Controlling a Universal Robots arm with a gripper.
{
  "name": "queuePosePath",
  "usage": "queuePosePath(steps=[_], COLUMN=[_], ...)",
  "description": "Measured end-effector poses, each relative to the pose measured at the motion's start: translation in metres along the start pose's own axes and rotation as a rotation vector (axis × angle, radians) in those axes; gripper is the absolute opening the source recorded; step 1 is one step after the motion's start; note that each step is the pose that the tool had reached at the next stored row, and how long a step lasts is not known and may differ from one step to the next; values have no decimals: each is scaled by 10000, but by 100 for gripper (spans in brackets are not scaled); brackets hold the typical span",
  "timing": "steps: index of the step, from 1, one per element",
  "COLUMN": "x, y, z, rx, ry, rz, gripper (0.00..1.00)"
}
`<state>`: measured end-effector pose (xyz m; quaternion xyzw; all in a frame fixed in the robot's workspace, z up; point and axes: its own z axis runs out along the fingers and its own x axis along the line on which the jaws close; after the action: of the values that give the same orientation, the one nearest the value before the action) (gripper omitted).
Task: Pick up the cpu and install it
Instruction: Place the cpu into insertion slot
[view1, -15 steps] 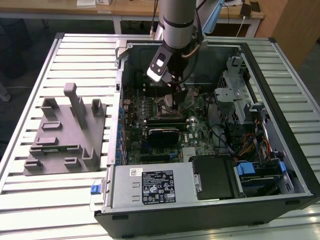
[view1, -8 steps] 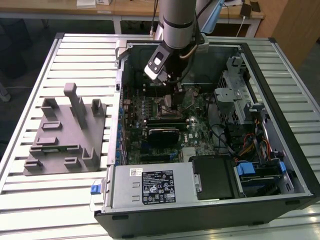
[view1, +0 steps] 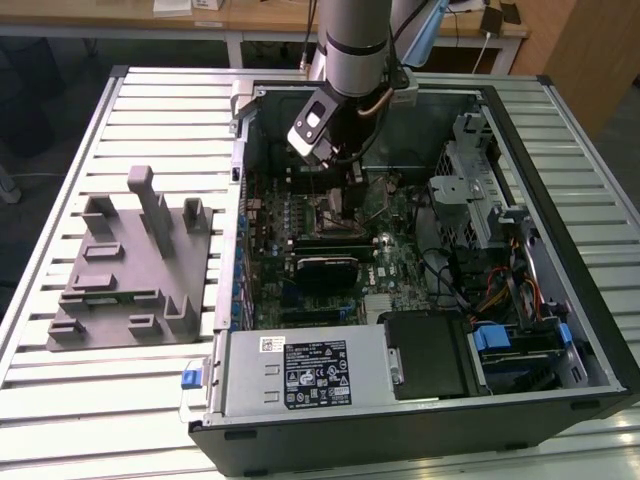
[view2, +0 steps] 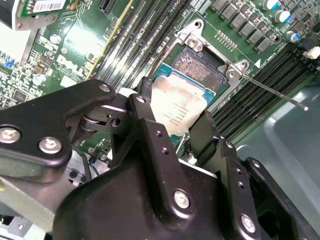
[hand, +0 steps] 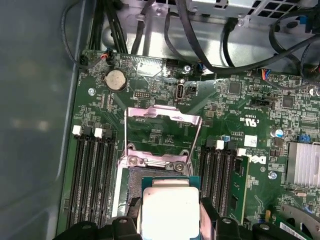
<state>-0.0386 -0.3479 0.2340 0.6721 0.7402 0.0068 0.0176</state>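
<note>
Gripper (view1: 348, 172): hung inside the open computer case (view1: 400, 442), at about 12 o'clock from the case's middle in the exterior view.
Fingers (view2: 145, 107): black, closed on two opposite edges of the cpu (view2: 177, 107); the same grip was seen in the first wrist view, with the gripper (hand: 170, 222) clamped on the cpu (hand: 170, 212).
Cpu position: silver top up, green rim visible, held directly over the socket (view2: 200, 65) and covering part of it. Contact with the socket could not be told.
Socket: metal load plate (hand: 162, 132) swung up and open; dark contact field exposed beside the chip.
Lever (view2: 270, 90): thin metal rod, standing out from the socket's corner over the memory slots.
Memory slots (hand: 90, 175): long black rows flanking the socket on both sides.
Motherboard (view1: 390, 250): green, lying flat in the case; round coin battery (hand: 116, 79) beyond the load plate.
Fixture (view1: 130, 265): grey plastic with upright posts, at 9 o'clock from the case in the exterior view, well apart from the gripper.
Table (view1: 100, 400): pale slatted surface carrying both case and fixture.
</note>
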Motion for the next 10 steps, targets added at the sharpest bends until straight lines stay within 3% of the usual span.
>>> queuePosePath(steps=[5, 10], x=[2, 16], y=[0, 1], z=[10, 24], rx=[12, 14], ry=[-23, -28], rz=[671, 858], gripper=[54, 54])
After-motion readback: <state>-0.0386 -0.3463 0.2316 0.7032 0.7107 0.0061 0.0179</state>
